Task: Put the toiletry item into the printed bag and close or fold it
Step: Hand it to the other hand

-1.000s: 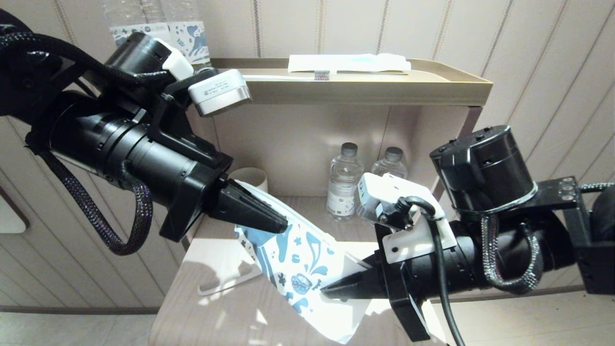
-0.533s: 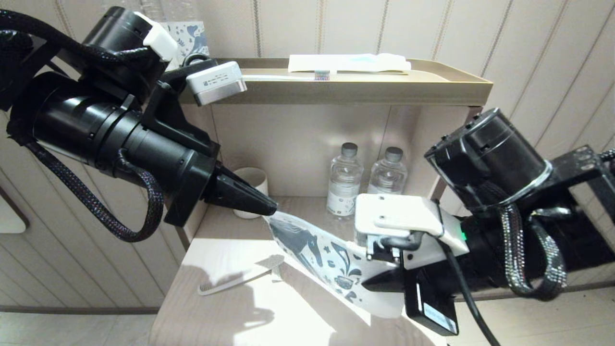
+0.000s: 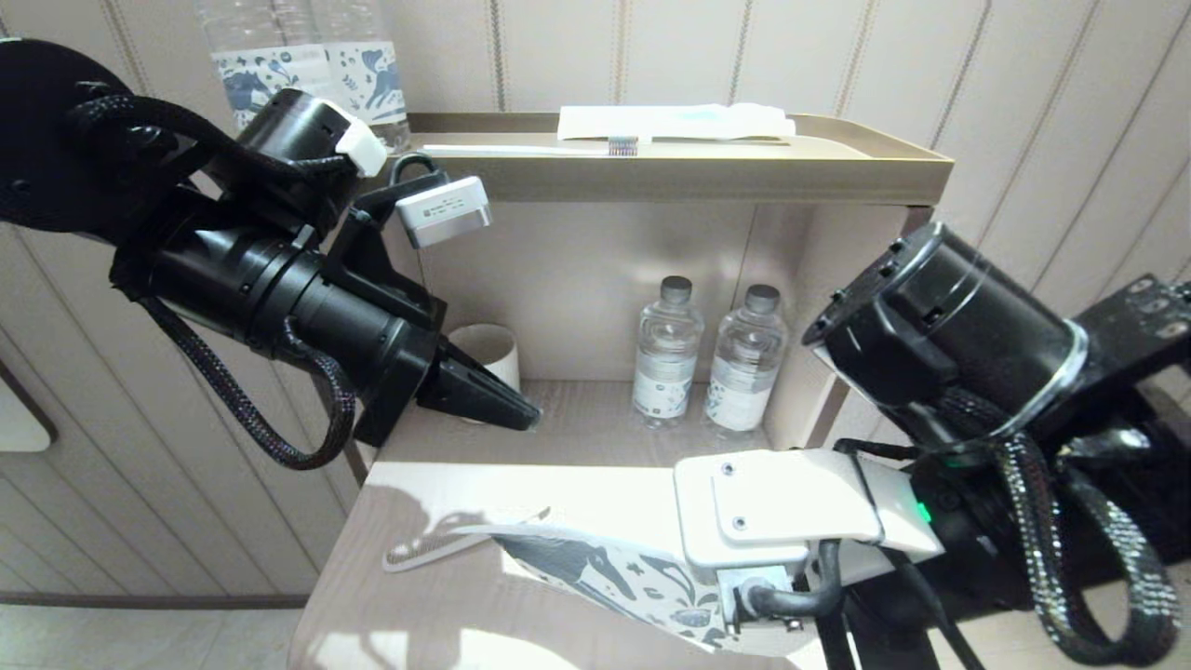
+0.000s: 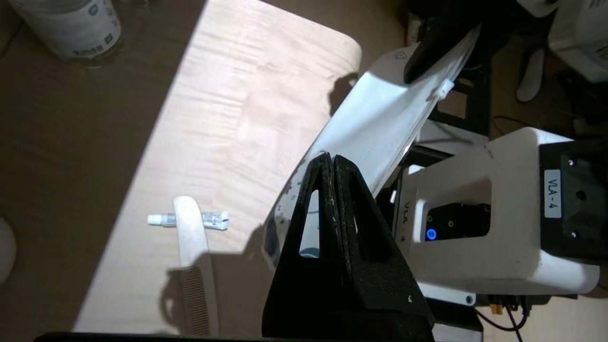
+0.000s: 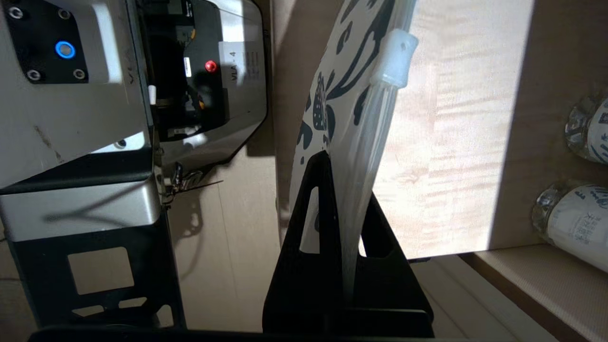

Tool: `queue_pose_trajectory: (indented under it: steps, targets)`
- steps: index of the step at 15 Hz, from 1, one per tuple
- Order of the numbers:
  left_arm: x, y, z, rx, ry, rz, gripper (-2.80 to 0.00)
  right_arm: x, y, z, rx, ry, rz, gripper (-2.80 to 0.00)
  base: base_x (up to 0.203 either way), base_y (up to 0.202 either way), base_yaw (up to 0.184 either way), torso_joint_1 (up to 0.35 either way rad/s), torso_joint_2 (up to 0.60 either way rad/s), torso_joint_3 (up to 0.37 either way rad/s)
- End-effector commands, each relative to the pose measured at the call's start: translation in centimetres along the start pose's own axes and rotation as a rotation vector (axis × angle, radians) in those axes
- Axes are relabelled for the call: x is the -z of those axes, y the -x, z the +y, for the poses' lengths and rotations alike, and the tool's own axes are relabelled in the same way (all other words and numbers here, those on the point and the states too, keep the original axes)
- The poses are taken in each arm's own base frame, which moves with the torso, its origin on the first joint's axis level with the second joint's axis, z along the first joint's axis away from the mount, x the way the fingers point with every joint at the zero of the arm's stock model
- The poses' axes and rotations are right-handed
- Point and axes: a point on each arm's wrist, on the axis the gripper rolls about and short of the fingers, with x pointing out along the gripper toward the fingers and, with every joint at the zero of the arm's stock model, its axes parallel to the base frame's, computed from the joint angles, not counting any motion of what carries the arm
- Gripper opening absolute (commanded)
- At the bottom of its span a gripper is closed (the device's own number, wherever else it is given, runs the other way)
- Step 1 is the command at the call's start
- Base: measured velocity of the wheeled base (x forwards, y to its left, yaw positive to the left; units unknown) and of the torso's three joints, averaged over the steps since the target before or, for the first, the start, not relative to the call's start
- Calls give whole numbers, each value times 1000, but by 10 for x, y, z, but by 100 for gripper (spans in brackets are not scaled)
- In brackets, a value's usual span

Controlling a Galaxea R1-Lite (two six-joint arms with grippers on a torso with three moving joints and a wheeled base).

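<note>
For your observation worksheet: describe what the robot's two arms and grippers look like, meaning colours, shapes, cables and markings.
Both arms are black cylinders wrapped with braided black cables. Each wrist carries a white camera box. The left gripper and right gripper have black, wedge-shaped fingers with slot cut-outs.

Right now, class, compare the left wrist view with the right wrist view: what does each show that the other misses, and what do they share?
Only the left wrist view shows the white comb lying on the table, a small white tube under it, and the left gripper shut on nothing. Only the right wrist view shows close up the zip slider, the dark print, and the right gripper clamped on the bag's zip edge. Both show the printed bag and the pale wooden table.
</note>
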Motion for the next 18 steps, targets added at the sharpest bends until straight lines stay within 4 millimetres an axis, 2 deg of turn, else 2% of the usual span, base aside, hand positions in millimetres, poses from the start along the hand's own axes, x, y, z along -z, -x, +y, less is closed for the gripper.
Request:
queue_pose_trajectory:
  steps: [1,4,6,8,10,12,13,17,18]
  targets:
    - [-3,-3,6,6,0,-1,-280,-1,-12,0,-20,6,31,-280,0,0,0,0,0,0]
    - [-4,-2,5,1,3,-1,-280,-2,-15,2,-24,13,32,-280,0,0,0,0,0,0]
    - [4,6,10,-16,42,-3,-280,-1,-18,1,0,5,6,-280,0,0,0,0,0,0]
    - [18,24,6,-22,100,-27,-280,-4,-24,-5,55,-16,-67,-280,0,0,0,0,0,0]
    - [38,29,-4,-11,199,-12,-280,-4,-32,-17,116,-65,-145,-280,0,0,0,0,0,0]
    - [59,31,-15,-15,253,4,-280,1,-33,-19,91,-102,-188,-280,0,0,0,0,0,0]
    - [62,32,-17,-43,220,-21,-280,1,-32,-18,88,-101,-190,-280,0,0,0,0,0,0]
    - [52,39,-16,-106,122,-80,-280,5,-27,-11,75,-95,-183,-280,0,0,0,0,0,0]
    - [52,40,-16,-109,106,-81,0,6,-27,-10,73,-95,-181,-280,0,0,0,0,0,0]
